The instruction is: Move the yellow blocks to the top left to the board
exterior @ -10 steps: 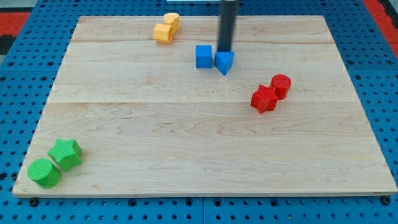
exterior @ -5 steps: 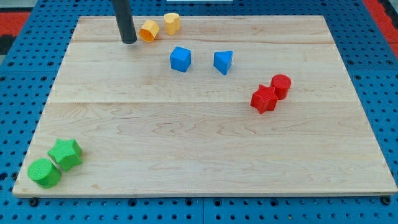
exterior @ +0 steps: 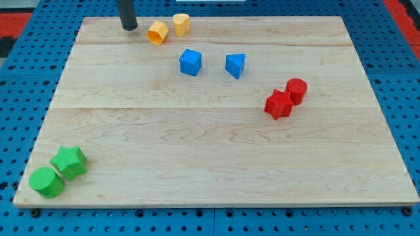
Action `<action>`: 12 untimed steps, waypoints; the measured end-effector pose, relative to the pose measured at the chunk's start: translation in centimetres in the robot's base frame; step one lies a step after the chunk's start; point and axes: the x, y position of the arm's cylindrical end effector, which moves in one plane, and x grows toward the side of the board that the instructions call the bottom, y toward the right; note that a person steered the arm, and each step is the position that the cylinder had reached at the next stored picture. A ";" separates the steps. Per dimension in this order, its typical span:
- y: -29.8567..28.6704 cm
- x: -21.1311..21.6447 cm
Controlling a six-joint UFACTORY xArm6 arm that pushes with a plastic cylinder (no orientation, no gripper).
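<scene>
My tip (exterior: 128,27), a bare rod with no fingers, stands left of both yellow blocks (exterior: 157,32) (exterior: 181,24), which seemingly remain short of the surface's (exterior: 197,151) top-left corner.

Near the surface's (exterior: 216,164) top middle sat a blue cube (exterior: 190,62) and a blue wedge (exterior: 235,65), apart. A red star (exterior: 278,104) touched a red cylinder (exterior: 296,89). A green star (exterior: 69,162) touched a green cylinder (exterior: 46,181) at the view's bottom left.

A pale wooden board (exterior: 216,151) lies on blue pegboard (exterior: 407,78)
</scene>
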 end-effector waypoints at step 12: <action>-0.1 -3.0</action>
